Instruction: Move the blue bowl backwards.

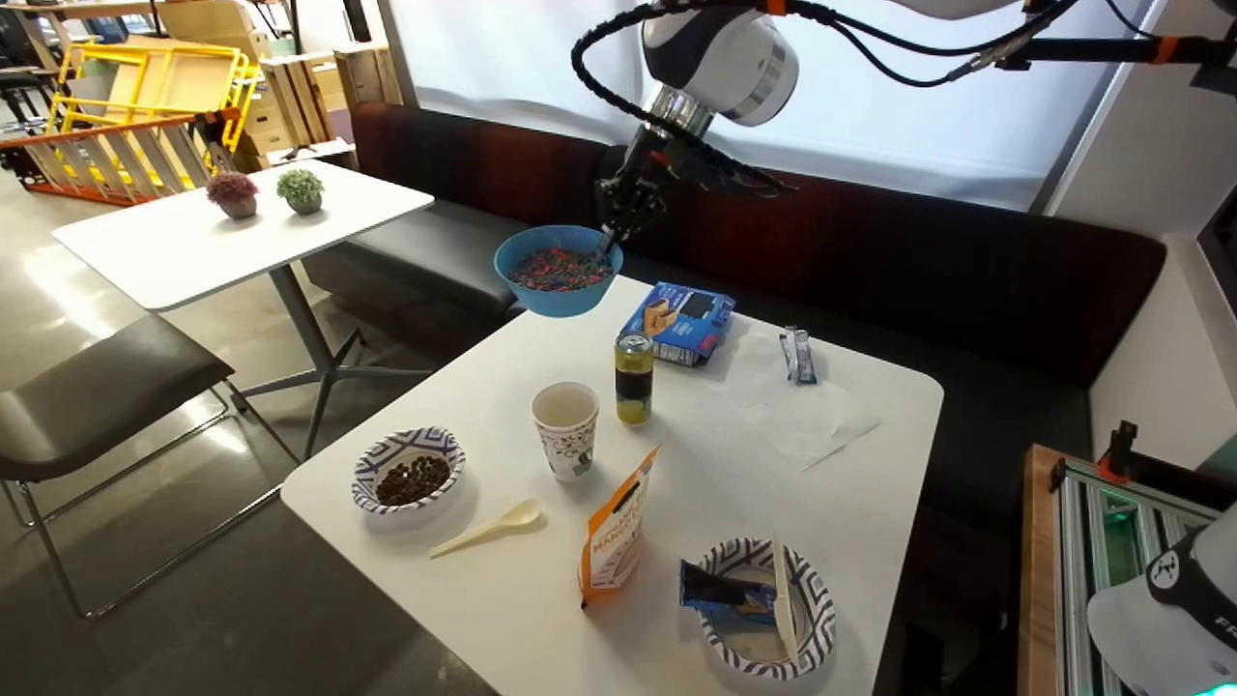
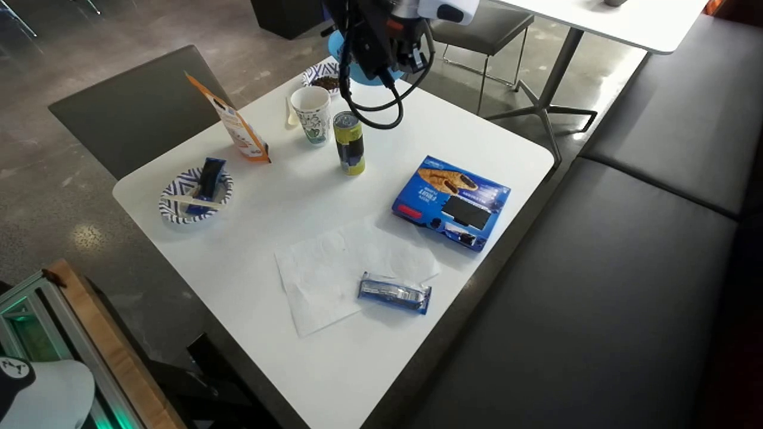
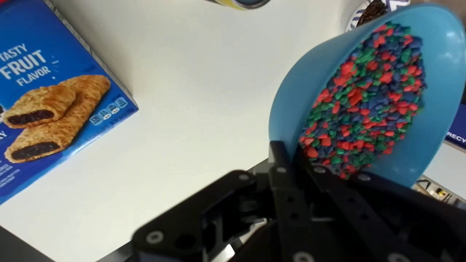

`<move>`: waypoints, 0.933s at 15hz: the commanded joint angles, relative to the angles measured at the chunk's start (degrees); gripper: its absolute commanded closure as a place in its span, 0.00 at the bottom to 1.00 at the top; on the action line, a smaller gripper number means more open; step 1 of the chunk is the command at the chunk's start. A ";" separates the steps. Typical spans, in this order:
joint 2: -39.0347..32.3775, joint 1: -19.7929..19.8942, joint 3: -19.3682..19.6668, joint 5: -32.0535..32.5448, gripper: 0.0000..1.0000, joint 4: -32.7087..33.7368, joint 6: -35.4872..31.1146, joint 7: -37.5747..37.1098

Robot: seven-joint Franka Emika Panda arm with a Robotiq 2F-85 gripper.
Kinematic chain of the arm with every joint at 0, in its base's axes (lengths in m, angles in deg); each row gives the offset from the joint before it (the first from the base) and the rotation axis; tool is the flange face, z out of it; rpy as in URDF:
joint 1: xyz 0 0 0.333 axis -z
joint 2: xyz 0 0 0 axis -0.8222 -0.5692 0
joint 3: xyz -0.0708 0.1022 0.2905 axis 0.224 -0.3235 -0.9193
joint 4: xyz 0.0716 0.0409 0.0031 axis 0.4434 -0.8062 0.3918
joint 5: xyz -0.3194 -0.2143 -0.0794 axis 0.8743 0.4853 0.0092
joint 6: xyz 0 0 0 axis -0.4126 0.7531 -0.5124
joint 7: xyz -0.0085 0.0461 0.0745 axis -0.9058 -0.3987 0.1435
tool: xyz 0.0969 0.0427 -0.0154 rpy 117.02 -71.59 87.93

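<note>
The blue bowl hung in the air, held by its rim in the tool — the two fingers stood nearly together, one outside and one inside, with only the bowl's wall between them. In an exterior view it looked close to level, and coloured bits — red, green, dark blue — lay in it. It was up by the edge of the table that ran between the corner where a blue box lay and the corner where a patterned bowl with brown bits stood; whether it was above the top or just past that edge, I could not tell.

A pale spoon lay near the patterned bowl. Farther in from the edges, a paper cup and a yellow-and-black can stood upright, near each other but with a gap. An orange-and-white bag stood between the cup and a patterned plate, which sat near the corner diagonally opposite the box. In the plate lay a pale utensil and a blue wrapper, the wrapper reaching over the rim. Near the edge that faced a dark padded seat, a thin white paper lay flat, with a silver-and-blue packet at its margin.
</note>
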 commanded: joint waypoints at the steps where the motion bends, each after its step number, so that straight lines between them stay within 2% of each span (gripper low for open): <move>1: -6.31 2.45 -2.95 -0.68 0.99 10.01 4.49 0.00; 7: -14.99 3.88 -5.38 0.96 0.99 19.24 7.54 -0.33; 14: -22.19 5.16 -7.29 4.06 0.99 26.53 8.43 -0.57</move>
